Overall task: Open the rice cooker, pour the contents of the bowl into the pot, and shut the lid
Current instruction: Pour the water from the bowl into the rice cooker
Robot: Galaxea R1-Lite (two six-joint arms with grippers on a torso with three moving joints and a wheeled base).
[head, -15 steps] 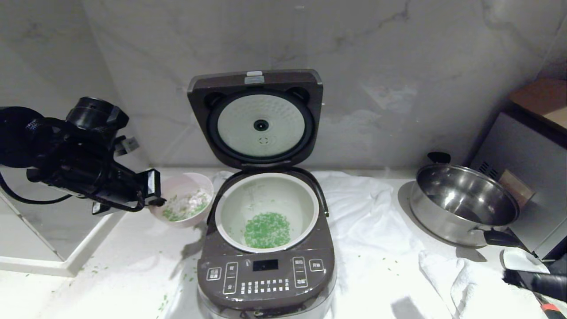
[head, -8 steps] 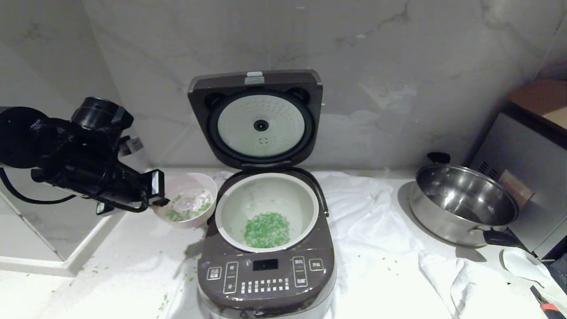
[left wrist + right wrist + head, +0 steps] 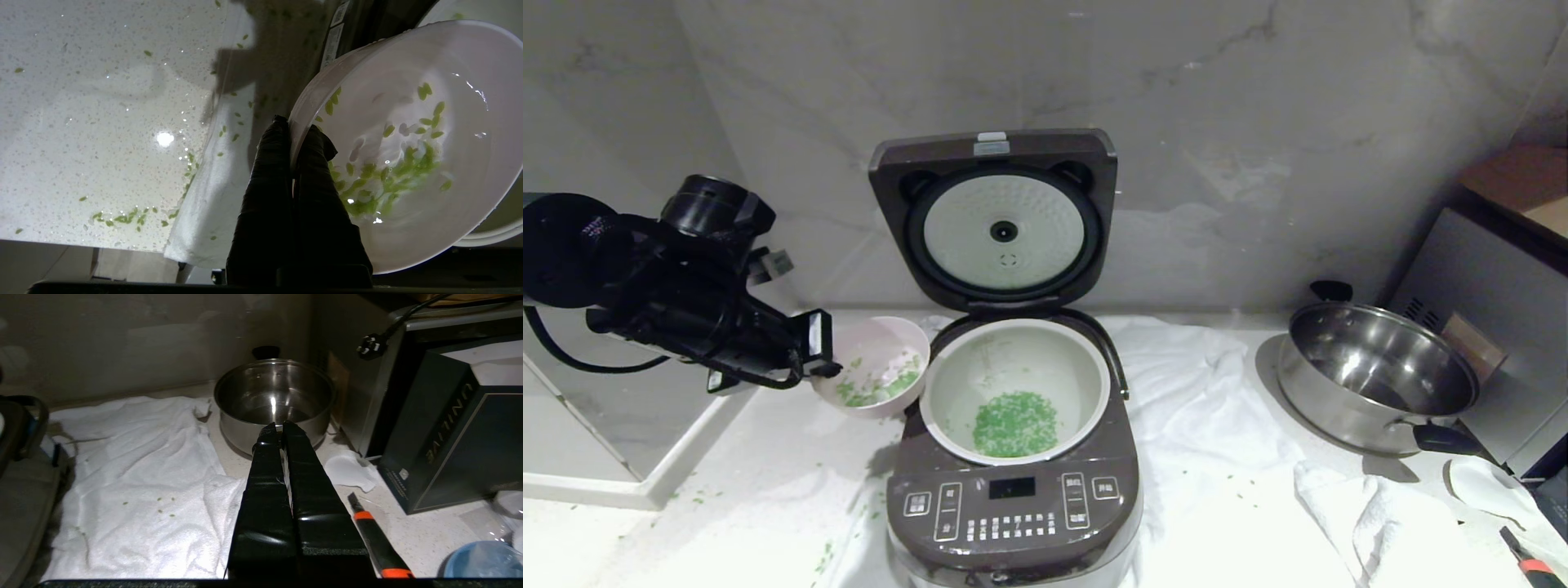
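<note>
The rice cooker [image 3: 1013, 510] stands with its lid [image 3: 992, 151] swung upright. Its white pot [image 3: 1013, 359] holds a heap of green contents [image 3: 1015, 425]. Just left of the pot, the pale bowl [image 3: 882, 343] hangs above the counter, tipped toward the cooker. My left gripper [image 3: 821, 355] is shut on its left rim. In the left wrist view the left gripper [image 3: 292, 130] pinches the rim of the bowl [image 3: 408, 81], one finger inside and one outside. Some green contents [image 3: 388, 179] still cling inside. My right gripper [image 3: 278, 426] is shut and empty, well above the counter at the right.
A steel pan [image 3: 1376, 376] sits at the right beside a grey appliance [image 3: 1494, 310]. A white towel [image 3: 1201, 384] lies under and right of the cooker. A black-and-orange knife [image 3: 369, 522] and a dark box [image 3: 453, 437] lie near the right gripper. Spilled green bits [image 3: 122, 216] dot the counter.
My left gripper has carried the bowl a little rightward, closer to the cooker. The right arm, seen at the lower right a second ago, has dropped out of the head view.
</note>
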